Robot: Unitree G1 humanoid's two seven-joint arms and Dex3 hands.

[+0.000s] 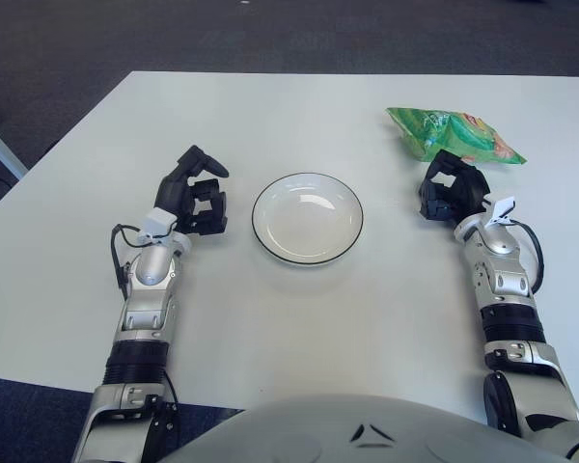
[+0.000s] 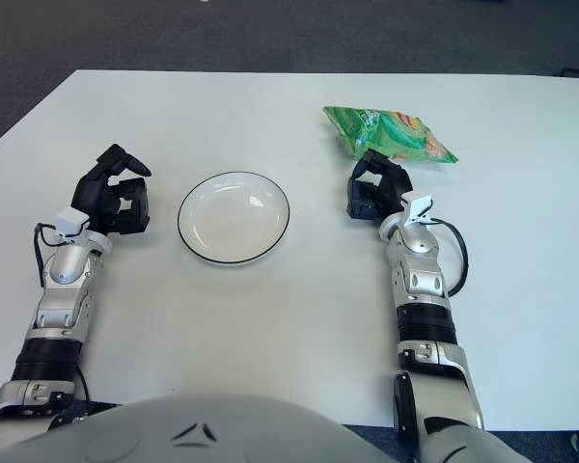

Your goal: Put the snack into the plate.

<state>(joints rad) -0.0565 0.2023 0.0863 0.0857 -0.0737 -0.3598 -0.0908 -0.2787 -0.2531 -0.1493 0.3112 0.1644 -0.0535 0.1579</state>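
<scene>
White table (image 1: 270,328) fills most of the frame; dark carpet (image 1: 270,34) along top edge and lower left corner.

Plate (image 1: 307,218): white, thin dark rim, round, just right of frame centre in left eye view. Nothing in it. Sits flat on table.

Snack (image 1: 454,134): green crinkly bag w/ some orange/red print, upper right of frame, lying flat on table, long axis roughly left-right, slanting down toward the right. Well apart from plate, up and to the right of it.

Right hand (image 1: 451,193): right side of frame, mid-height, forearm running up from lower right corner. Fingers curled in loosely, holding nothing. Fingertips sit right at the bag's lower edge; can't tell if they touch it or just overlap in view. Not wrapped around the bag. White tag/clip and black cable at the wrist.

Left hand (image 1: 195,192): left of plate, mid-height, forearm coming up from lower left. Fingers bent inward, thumb arched over the top, nothing between them. Near plate's left rim but clear of it. Black cable loop at the wrist here too.

Bottom centre: grey curved top of robot torso (image 1: 367,434) cuts off table's near edge.
</scene>
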